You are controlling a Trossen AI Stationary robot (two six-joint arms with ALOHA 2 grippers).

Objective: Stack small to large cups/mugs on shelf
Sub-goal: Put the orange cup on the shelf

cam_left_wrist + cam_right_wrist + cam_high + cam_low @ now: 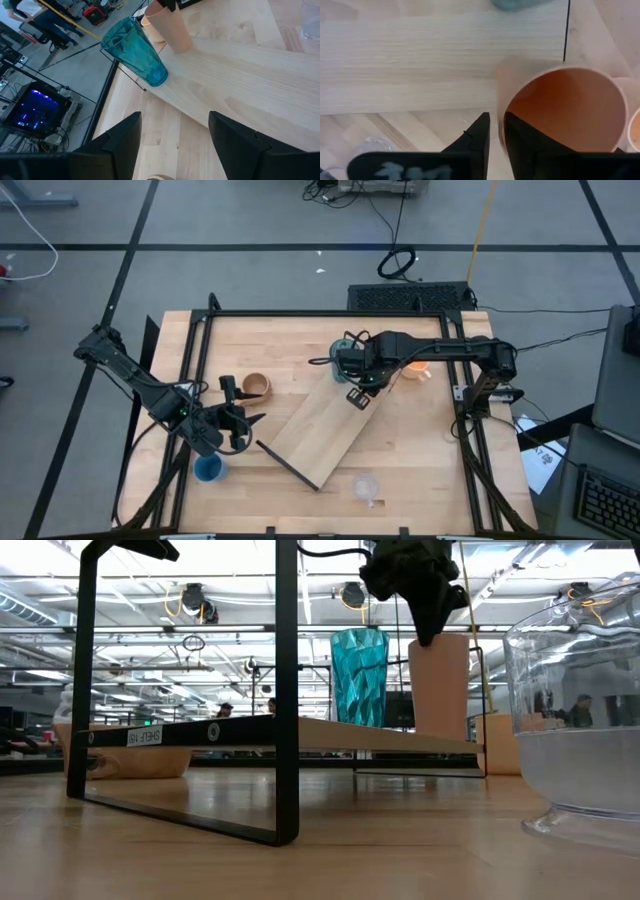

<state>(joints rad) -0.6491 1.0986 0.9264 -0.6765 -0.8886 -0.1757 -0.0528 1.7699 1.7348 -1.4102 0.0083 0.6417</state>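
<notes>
The shelf (322, 428) is lying diagonally across the table (420, 470), running from about 7 o'clock up to 1 o'clock of the table's centre. At its 1 o'clock end the teal tumbler (359, 677) is standing upright, with the tall orange cup (439, 685) standing just beside it on the board.

The right gripper (496, 131) is sitting at that orange cup's rim, one finger inside the wall and one outside, the jaws standing narrowly apart around the rim; whether they are pressing on it cannot be told. A second orange cup (416, 369) is sitting off the shelf at about 2 o'clock.

The tan mug (257, 385) is resting on the table at 10 o'clock, the blue cup (208, 469) at 8 o'clock, the clear cup (365, 485) at 5 o'clock.

The left gripper (246, 420) is hovering near 9 o'clock, between the tan mug and the blue cup, jaws standing wide and holding nothing.
</notes>
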